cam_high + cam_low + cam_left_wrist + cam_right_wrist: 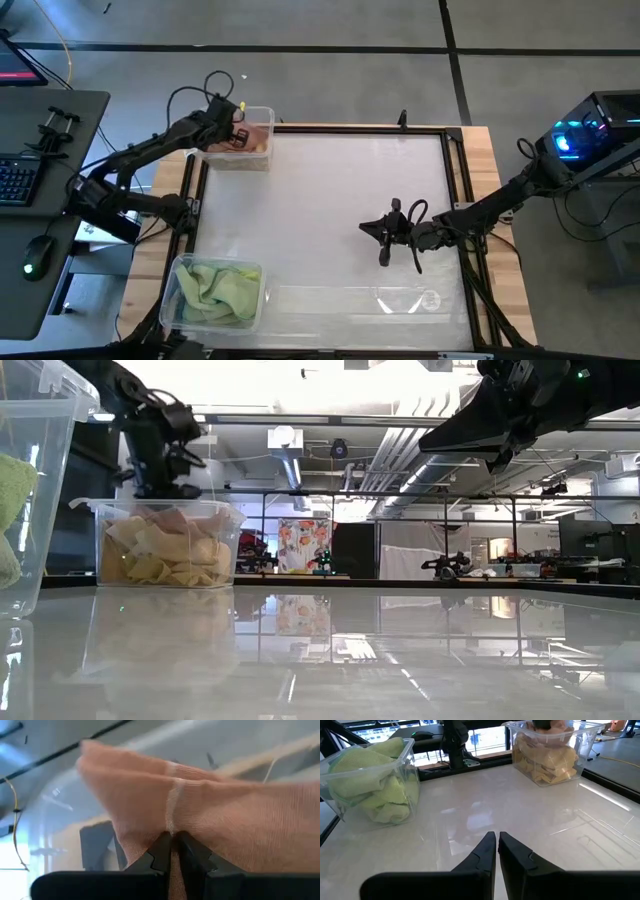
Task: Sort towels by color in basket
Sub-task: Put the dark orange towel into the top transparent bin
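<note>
Salmon-pink towel (210,815), pinched in a fold at the tips of the left tool (172,851), whose fingers are closed narrow on the cloth. The towel bunches directly ahead of and around the fingertips; the tool itself hangs over the far clear bin (245,140), which already holds pink and mustard-yellow towels (165,555).

To finish this step well, in my judgement, the tool should sink until the cloth rests on the pile, then part its fingers and rise straight, so that no corner drapes over the bin's rim or snags on a finger.

Light green towels (218,290) lie in the near bin (412,757), well apart from the left tool, at the same side of the bench (330,200).

Right tool (385,238), fingers together and holding nothing, waits above bare bench, well apart from both bins.
</note>
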You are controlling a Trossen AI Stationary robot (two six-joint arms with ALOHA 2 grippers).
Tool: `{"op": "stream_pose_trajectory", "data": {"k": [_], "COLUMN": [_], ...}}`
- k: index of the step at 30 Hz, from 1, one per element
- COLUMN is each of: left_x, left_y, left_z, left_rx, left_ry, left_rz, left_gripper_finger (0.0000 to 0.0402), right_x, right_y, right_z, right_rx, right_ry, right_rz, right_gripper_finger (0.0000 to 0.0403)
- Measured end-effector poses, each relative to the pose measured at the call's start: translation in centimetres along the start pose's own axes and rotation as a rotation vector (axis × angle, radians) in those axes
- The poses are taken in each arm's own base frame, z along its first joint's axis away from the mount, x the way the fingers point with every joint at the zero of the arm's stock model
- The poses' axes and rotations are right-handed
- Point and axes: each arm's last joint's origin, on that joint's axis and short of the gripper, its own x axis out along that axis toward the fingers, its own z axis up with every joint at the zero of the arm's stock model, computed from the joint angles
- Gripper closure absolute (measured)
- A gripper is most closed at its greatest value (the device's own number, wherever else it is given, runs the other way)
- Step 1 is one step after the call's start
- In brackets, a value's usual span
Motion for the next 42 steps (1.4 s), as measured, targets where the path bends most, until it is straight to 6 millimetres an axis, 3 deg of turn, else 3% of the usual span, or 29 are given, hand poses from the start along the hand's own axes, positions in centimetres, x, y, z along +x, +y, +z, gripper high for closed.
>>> {"op": "stream_pose_trajectory", "data": {"k": [7,15,19,24,29,35,38,42], "left_x": [0.3,-3.7,-4.8,-3.8,-1.7,0.0,-0.2,-2.2], "left_y": [-0.2,1.0,0.1,-2.2,-4.0,-4.3,-4.2,-3.3], "left_z": [0.0,1.9,2.3,2.2,1.0,0.4,0.6,1.7], "left_rx": [0.043,0.044,0.029,0.039,0.025,0.036,0.032,0.035], "left_ry": [0.035,0.022,-0.042,-0.116,-0.121,-0.066,-0.077,-0.123], "left_rz": [-0.002,-0.033,-0.233,-0.42,-0.444,-0.386,-0.389,-0.393], "left_gripper_finger": [0.0379,0.0379,0.0379,0.0387,0.04,0.0401,0.0401,0.0401], "right_x": [0.0,0.0,0.0,0.0,0.0,0.0,0.0,0.0], "right_y": [0.0,0.0,0.0,0.0,0.0,0.0,0.0,0.0], "right_z": [0.0,0.0,0.0,0.0,0.0,0.0,0.0,-0.1], "right_rx": [-0.004,-0.006,-0.005,-0.004,0.001,0.004,0.011,0.007], "right_ry": [0.0,0.0,0.0,0.0,0.0,0.0,0.001,0.005], "right_rz": [0.0,0.0,0.0,0.0,0.0,0.0,0.0,-0.001], "right_gripper_finger": [0.0385,0.0385,0.0385,0.0385,0.0385,0.0385,0.0385,0.0385]}}
